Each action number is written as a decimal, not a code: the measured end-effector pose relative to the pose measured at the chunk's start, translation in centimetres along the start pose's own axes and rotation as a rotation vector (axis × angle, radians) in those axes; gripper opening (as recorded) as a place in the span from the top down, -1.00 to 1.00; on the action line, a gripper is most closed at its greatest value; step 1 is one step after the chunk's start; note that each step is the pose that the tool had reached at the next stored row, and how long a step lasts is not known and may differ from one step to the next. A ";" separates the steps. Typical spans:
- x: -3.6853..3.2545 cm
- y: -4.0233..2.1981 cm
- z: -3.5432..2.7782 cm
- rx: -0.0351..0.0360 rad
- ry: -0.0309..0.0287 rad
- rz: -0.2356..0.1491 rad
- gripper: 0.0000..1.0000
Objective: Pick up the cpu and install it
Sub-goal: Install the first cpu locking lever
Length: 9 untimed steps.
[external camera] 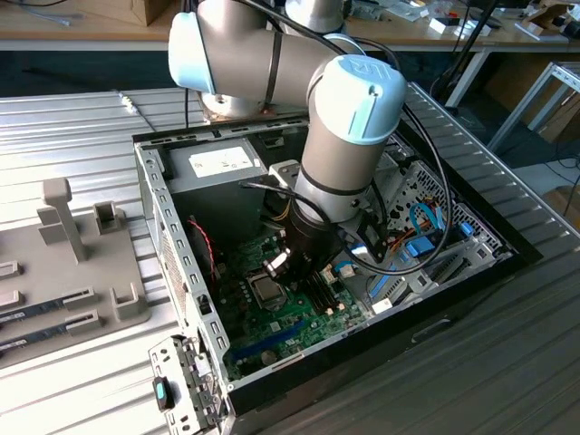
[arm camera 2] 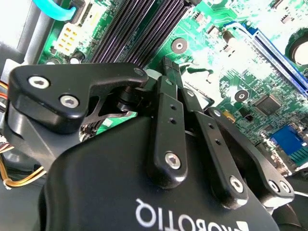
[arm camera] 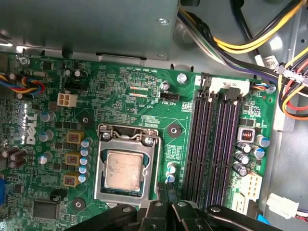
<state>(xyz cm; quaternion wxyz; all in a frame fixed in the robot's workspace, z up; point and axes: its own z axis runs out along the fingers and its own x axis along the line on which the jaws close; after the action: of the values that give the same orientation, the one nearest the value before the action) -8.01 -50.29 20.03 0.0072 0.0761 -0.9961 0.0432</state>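
Grey jointed robot arm (external camera: 349,154) with pale blue joint caps bent steeply downward.

Its black two-fingered gripper (external camera: 288,263) hung at the arm's lower end, wrist pointing down in the exterior view. In the second wrist view the gripper (arm camera 2: 169,65) showed black linkage bars with silver screws converging toward a narrow tip, its fingers (arm camera 2: 166,84) drawn close together with nothing visible between them.
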 end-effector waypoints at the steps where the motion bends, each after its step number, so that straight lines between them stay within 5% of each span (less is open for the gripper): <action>1: 0.04 0.00 0.02 -0.0001 -0.0001 0.000 0.80; 9: 0.73 -0.44 0.09 -0.0012 -0.0006 -0.001 0.80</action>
<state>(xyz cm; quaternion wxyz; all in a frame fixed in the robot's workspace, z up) -8.67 -50.85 19.99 0.0070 0.0767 -0.9961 0.0426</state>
